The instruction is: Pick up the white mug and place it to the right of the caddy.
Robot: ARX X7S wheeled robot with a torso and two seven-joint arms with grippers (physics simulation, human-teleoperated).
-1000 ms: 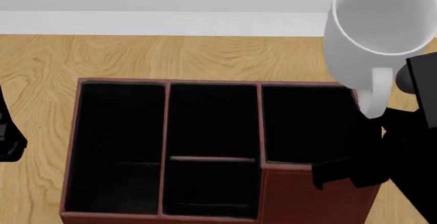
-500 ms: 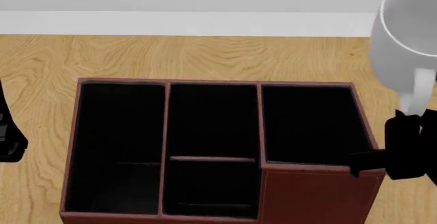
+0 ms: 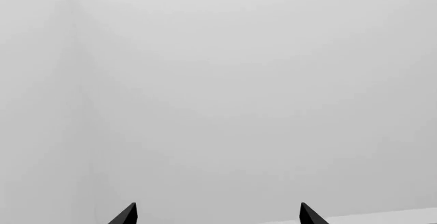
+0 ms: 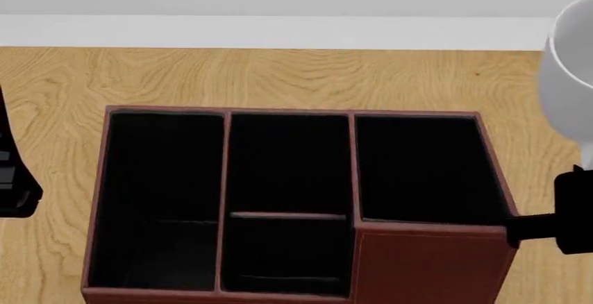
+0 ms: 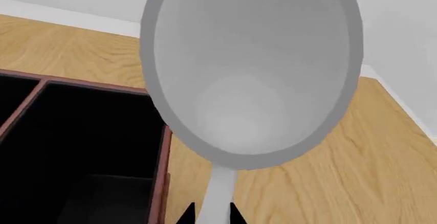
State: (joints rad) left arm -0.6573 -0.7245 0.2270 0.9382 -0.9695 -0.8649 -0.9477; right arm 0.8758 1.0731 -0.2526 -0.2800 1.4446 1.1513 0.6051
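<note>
We read no writing or brand mark on anything in view. The white mug [image 5: 253, 70] hangs in the air at the far right of the scene, past the right wall of the caddy [image 4: 421, 262] and above the wooden table [image 4: 278, 75]; in the head view only its left edge [image 4: 570, 75] shows. Its mouth faces the right wrist camera and we see nothing inside it. The right gripper [image 5: 212, 215] has its jaws drawn narrow on the mug's handle, which runs down between the two black fingertips. The caddy sits in the middle of the table, its black-lined compartments dark, with nothing we can make out in them. The left gripper [image 3: 217, 215] points at a blank grey wall, its jaws spread wide with nothing between them.
</note>
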